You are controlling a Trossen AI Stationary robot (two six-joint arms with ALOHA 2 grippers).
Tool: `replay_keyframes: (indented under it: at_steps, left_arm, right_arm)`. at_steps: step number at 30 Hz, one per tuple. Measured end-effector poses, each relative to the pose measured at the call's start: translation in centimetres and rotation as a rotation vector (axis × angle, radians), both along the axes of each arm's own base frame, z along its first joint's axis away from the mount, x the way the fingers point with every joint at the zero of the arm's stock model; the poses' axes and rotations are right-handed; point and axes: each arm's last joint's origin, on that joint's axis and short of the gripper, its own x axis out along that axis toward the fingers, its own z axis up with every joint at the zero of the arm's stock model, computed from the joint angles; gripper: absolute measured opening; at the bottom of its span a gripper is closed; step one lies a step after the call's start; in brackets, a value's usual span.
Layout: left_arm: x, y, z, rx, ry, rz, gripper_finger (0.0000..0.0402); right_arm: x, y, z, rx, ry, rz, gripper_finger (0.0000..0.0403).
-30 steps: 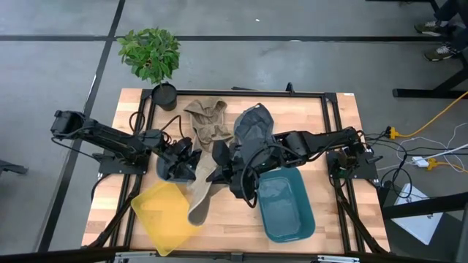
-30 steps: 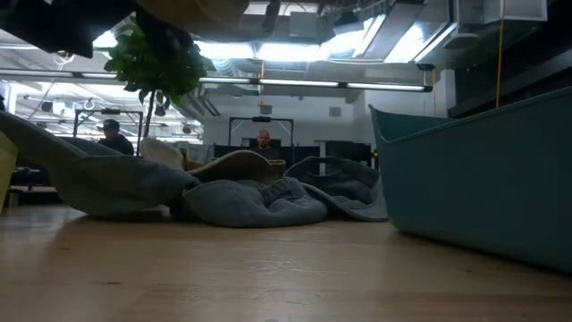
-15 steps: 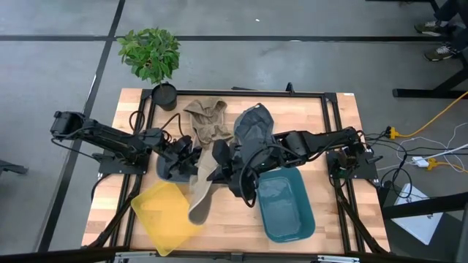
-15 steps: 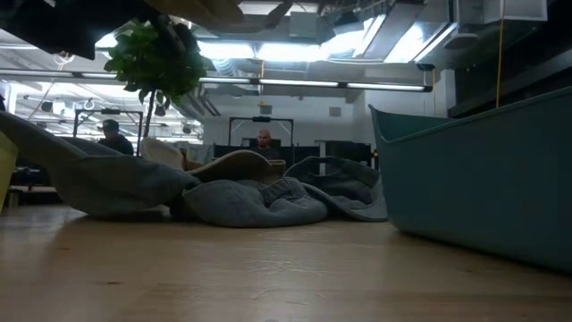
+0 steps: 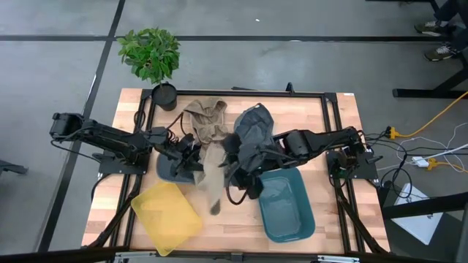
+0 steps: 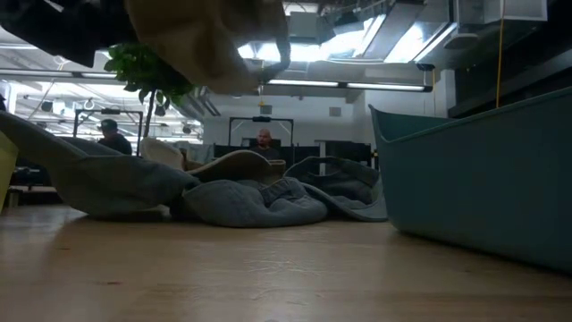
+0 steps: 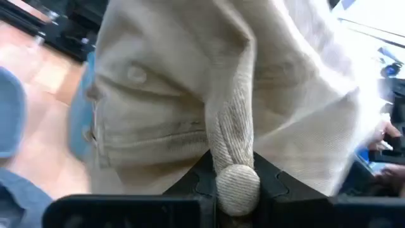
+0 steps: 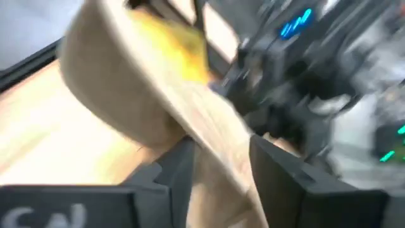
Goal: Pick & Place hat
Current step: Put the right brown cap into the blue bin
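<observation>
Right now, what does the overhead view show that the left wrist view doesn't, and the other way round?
Only the overhead view shows the yellow bin, the potted plant and both arms. Only the left wrist view shows the left gripper shut on a fold of the hat's cloth. Both show the beige hat hanging over the table.

My left arm reaches in from the left side of the table toward the middle. It is held up and stretched out. My left gripper (image 5: pixel 191 157) sits near the middle of the table, and its two dark fingers (image 7: pixel 201 183) are pinched tight on a fold of the tan hat (image 7: pixel 209 95).

My right arm comes in from the right side and bends toward the middle too. My right gripper (image 5: pixel 232 174) is just beside my left one. Its two fingers (image 8: pixel 177 168) stand apart, one on each side of the hat's cloth, not squeezing it.
</observation>
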Motion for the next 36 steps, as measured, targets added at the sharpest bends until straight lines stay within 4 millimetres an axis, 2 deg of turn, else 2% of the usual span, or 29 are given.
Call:
replay_keyframes:
  at_steps: [9, 15, 19, 23, 29, 36]
  left_arm:
    - [-1.0, 1.8, 0.6, -0.047, 0.040, 0.113, 0.0033]
    - [-1.5, 2.3, 1.0, -0.224, 0.095, 0.142, 0.0033]
    - [-1.3, 2.5, 1.7, -0.274, 0.101, 0.147, 0.0033]
    - [-0.9, 2.4, 3.3, -0.254, 0.044, 0.135, 0.0034]
    - [-0.5, 2.0, 5.8, -0.153, -0.069, 0.148, 0.0034]
    - [0.1, 1.4, 7.6, 0.001, -0.166, 0.198, 0.0034]
  right_arm:
    - [-1.6, -0.4, -0.5, 0.133, 0.170, -0.095, 0.0224]
    - [-1.0, -0.2, 0.0, 0.166, 0.090, -0.091, 0.0231]
    - [-0.1, -0.3, 0.4, 0.200, 0.000, -0.092, 0.0232]
    - [0.5, -1.1, 0.4, 0.204, -0.036, -0.141, 0.0232]
    - [2.0, -2.8, -0.7, 0.221, -0.027, -0.266, 0.0232]
    - [1.1, -3.4, -1.8, 0.166, 0.076, -0.415, 0.0232]
